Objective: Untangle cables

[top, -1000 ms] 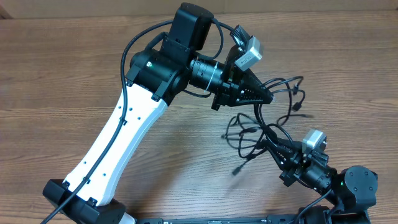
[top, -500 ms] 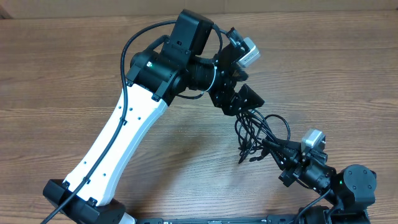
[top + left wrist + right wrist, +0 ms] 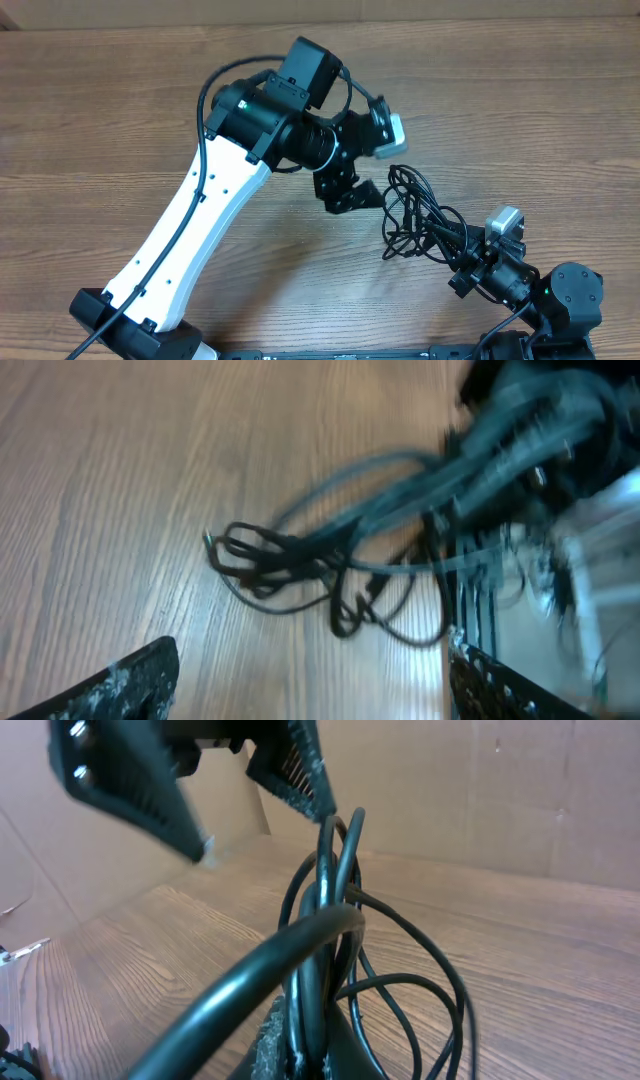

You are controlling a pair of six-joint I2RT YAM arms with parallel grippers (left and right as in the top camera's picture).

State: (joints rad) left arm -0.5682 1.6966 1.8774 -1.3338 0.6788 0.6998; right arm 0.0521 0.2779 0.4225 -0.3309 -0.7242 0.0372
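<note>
Left gripper [image 3: 350, 192] stands wide with nothing between its fingers, just beside the cables [image 3: 408, 212]; the cables are one tangled bunch hanging above the table [image 3: 100, 120] (blurred in the left wrist view); right gripper [image 3: 452, 246] is clamped on the bunch's near end, loops rising from it.
</note>
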